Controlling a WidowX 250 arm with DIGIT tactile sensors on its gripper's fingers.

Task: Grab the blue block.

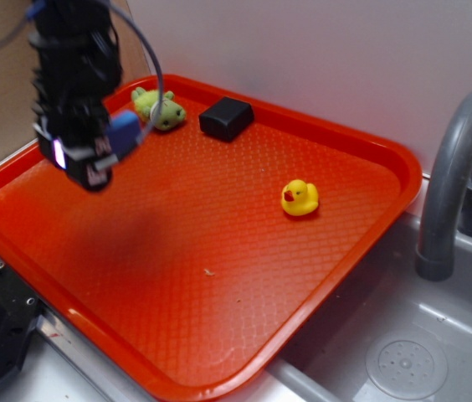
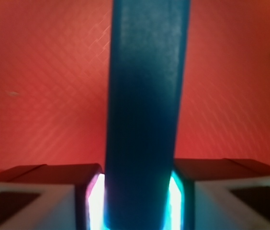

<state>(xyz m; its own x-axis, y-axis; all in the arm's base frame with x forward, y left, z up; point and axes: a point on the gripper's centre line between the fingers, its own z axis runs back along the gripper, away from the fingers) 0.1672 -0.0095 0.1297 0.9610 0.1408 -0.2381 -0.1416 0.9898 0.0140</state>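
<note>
My gripper (image 1: pixel 106 155) hangs above the back left of the red tray (image 1: pixel 370 243) and is shut on the blue block (image 1: pixel 124 130), which sticks out to the right of the fingers, lifted off the tray. In the wrist view the blue block (image 2: pixel 144 105) fills the middle of the frame, running upward from between the two glowing pads (image 2: pixel 95 203), with the red tray (image 2: pixel 44 96) blurred well below it.
A green plush toy (image 1: pixel 159 107) and a black squarish block (image 1: pixel 226 118) lie at the tray's back edge. A yellow duck (image 1: pixel 300 198) sits right of centre. A grey faucet (image 1: pixel 458 167) and sink (image 1: pixel 403 360) are to the right.
</note>
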